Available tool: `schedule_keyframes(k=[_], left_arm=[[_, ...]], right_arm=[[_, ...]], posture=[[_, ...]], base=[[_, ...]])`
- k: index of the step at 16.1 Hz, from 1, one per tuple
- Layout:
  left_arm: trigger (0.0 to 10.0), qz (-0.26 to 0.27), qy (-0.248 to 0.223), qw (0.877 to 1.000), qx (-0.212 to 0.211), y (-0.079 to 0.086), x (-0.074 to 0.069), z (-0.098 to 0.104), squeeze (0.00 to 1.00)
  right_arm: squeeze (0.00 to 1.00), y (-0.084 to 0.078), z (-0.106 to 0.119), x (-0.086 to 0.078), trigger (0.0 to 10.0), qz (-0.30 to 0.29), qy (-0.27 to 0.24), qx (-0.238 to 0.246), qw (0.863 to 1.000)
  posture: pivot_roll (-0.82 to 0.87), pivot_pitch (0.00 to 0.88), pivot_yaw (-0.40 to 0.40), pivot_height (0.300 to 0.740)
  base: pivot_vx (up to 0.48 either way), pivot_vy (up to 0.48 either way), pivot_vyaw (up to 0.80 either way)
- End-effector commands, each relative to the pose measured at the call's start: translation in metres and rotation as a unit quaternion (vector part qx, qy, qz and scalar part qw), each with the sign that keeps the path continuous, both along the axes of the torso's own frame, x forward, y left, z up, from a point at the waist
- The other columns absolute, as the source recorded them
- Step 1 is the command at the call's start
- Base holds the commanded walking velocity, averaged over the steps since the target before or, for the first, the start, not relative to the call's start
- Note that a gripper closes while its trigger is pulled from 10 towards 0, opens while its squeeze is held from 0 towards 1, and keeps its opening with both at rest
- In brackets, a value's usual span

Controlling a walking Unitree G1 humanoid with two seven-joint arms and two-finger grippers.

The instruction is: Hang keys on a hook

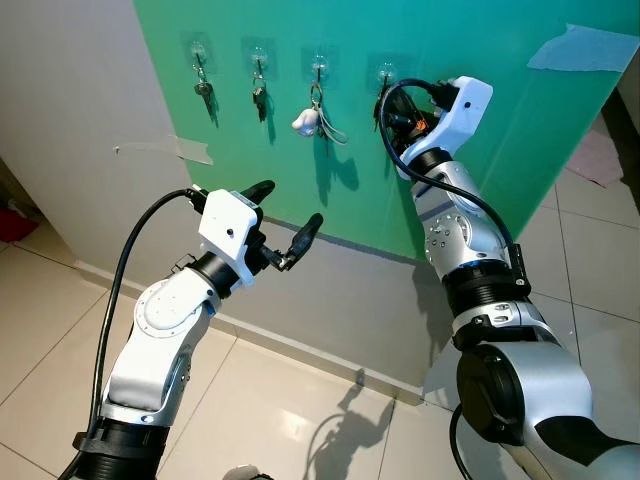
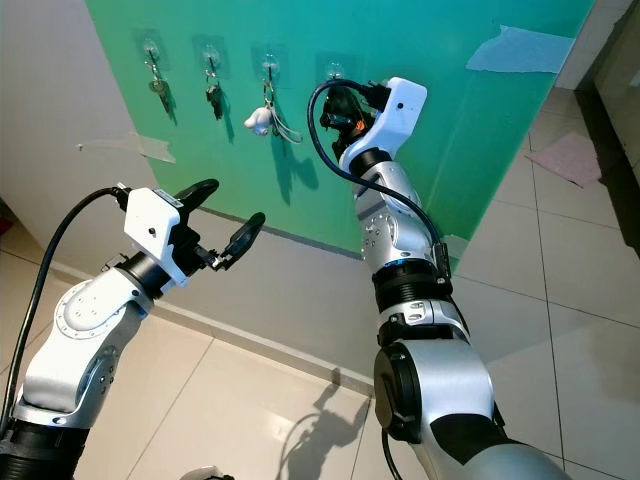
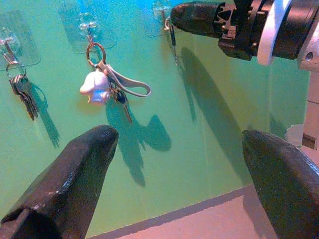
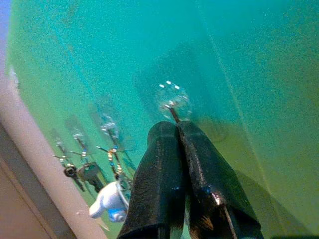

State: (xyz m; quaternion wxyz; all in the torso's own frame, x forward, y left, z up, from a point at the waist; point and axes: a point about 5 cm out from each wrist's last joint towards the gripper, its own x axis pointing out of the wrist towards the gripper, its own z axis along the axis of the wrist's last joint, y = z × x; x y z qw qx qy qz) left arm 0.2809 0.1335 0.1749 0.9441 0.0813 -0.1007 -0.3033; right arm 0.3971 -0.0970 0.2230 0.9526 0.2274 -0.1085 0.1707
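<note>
Three hooks (image 1: 259, 57) carry keys (image 1: 258, 98); right hand (image 4: 175, 130), pressed together, touches the fourth hook (image 4: 172, 103); left hand (image 1: 290, 222) hovers spread.

A thin dark key (image 3: 172, 41) dangles at the rightmost clear hook (image 4: 173, 103), pinched by the right claw (image 4: 175, 130).

Right gripper (image 4: 175, 130) (fingers pressed together), below clear hook (image 4: 173, 102)

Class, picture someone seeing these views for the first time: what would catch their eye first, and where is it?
First the green board on the wall, with a row of clear hooks. The right gripper is raised to the fourth hook, fingers pressed together on a thin metal piece. On the third hook hangs a white figure keychain; the left gripper is held open lower down.
</note>
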Motion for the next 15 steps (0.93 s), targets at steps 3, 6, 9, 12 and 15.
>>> schedule_keyframes(k=[3, 6, 9, 12, 15], left_arm=[[10.0, -0.002, -0.003, 1.0, 0.005, 0.001, 0.0, 0.002, 0.0], [10.0, -0.005, -0.001, 1.0, 0.008, 0.001, -0.002, 0.001, 0.0], [10.0, -0.006, 0.0, 1.0, 0.01, 0.001, -0.002, 0.001, 0.0], [10.0, -0.007, 0.0, 1.0, 0.01, 0.0, -0.002, 0.0, 0.0], [10.0, -0.001, -0.006, 1.0, 0.009, 0.0, -0.001, 0.001, 0.0]], right_arm=[[0.0, -0.005, 0.007, 0.005, 10.0, -0.023, 0.011, 0.01, 1.0], [0.0, -0.006, 0.002, 0.005, 10.0, -0.027, 0.022, 0.008, 0.999], [0.0, -0.001, -0.003, 0.002, 10.0, -0.01, 0.025, -0.014, 1.0], [0.0, 0.0, -0.007, 0.0, 10.0, -0.005, 0.027, -0.017, 0.999], [0.0, 0.003, -0.01, -0.002, 10.0, 0.0, 0.026, -0.027, 0.999]], posture=[[0.05, 0.001, 0.02, 0.74], [0.05, 0.003, 0.019, 0.74], [0.05, 0.006, 0.019, 0.74], [0.05, 0.008, 0.02, 0.74], [0.05, 0.011, 0.022, 0.74]], base=[[0.0, 0.0, 0.0], [0.0, 0.0, 0.0], [0.0, 0.0, 0.0], [0.0, 0.0, 0.0], [0.0, 0.0, 0.0]])
